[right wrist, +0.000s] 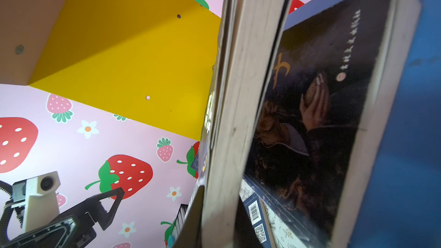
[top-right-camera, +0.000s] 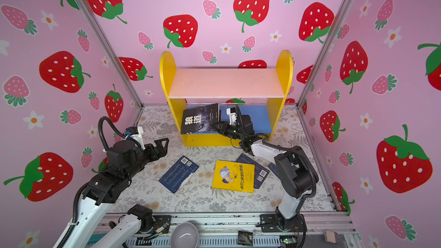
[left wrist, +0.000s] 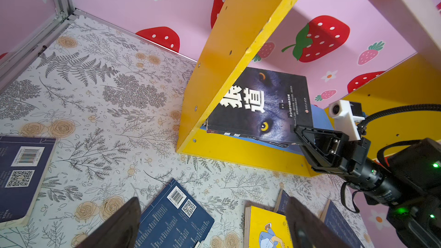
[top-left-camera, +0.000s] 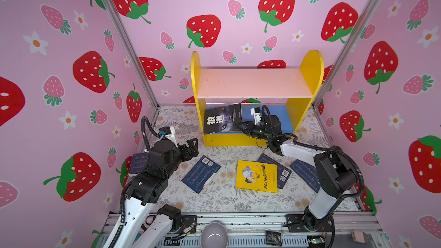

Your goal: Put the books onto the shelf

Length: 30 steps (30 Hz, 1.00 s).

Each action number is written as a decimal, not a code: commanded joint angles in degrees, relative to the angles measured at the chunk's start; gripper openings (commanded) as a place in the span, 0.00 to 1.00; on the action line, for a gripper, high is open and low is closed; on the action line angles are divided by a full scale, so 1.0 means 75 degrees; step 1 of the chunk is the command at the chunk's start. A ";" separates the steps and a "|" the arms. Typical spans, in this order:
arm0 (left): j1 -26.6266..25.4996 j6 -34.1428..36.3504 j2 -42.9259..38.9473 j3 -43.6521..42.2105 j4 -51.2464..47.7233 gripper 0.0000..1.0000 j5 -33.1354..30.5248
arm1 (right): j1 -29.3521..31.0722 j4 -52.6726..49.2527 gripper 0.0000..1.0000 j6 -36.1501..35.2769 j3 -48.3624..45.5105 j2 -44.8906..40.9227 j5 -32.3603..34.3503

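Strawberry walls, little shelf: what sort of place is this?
Probably a robot test booth dressed as a child's room: strawberry walls on metal posts, robot arms mounted on a front rail, a small shelf and books.

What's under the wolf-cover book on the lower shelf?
A second dark picture-cover book, lying on the blue board. The wolf-cover book, gripped by the right tool, covers most of it in both top views.

The shelf [top-left-camera: 310, 72] has yellow sides, a pale pink upper board and a blue lower one. The wolf-cover book [top-left-camera: 222, 119] is dark with amber eyes and white characters; the cartoon book [top-left-camera: 256, 175] is bright yellow, a navy book [top-left-camera: 200, 174] white-labelled. The tabletop [top-left-camera: 226, 201] shows grey ferns and tan roses on cream.
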 commanded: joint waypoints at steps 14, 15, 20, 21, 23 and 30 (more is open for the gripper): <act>0.0039 -0.0144 -0.0026 -0.0170 0.0255 0.96 0.0118 | -0.0120 0.0880 0.01 0.0507 0.0217 0.0241 0.0168; 0.0046 -0.0149 -0.0026 -0.0177 0.0269 0.96 0.0130 | -0.0125 0.0861 0.01 0.0522 0.0243 0.0276 0.0125; 0.0036 -0.0144 0.0002 -0.0191 0.0273 0.96 0.0153 | -0.0146 0.0819 0.01 0.0491 0.0267 0.0345 0.0162; 0.0037 -0.0147 0.0003 -0.0193 0.0282 0.96 0.0153 | -0.0180 0.0819 0.01 0.0487 0.0273 0.0353 0.0190; 0.0036 -0.0149 -0.0001 -0.0186 0.0293 0.96 0.0176 | -0.0234 0.0820 0.01 0.0476 0.0313 0.0356 0.0177; 0.0042 -0.0179 0.0009 -0.0228 0.0315 0.96 0.0165 | -0.0293 0.0824 0.01 0.0475 0.0359 0.0344 0.0142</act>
